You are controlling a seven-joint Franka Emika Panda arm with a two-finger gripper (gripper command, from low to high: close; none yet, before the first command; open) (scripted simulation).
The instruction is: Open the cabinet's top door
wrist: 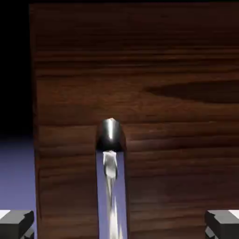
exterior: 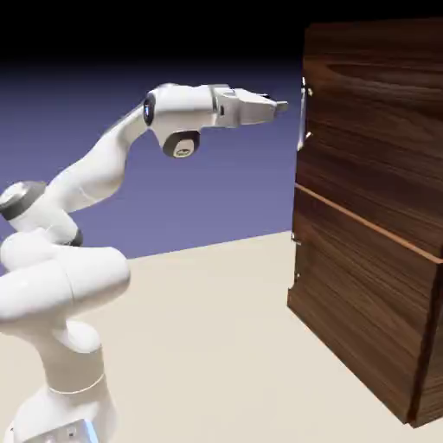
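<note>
Holding level, we kept the gripper (exterior: pixel 280 105) near the handle (exterior: pixel 303 117) of the top door (exterior: pixel 372 104) | jaws fully apart, nothing gripped | cabinet (exterior: pixel 363 260) closed.

the cabinet (exterior: pixel 372 260) is a big dark brown wooden box on the right side of the exterior view, standing upright. a thin lighter line splits its front in two. the top door (exterior: pixel 372 130) is the upper part, and it looks shut. its small shiny handle (exterior: pixel 303 117) stands upright at the door's left edge. in the hand view the handle (wrist: pixel 111 186) sits in the lower middle.
</note>
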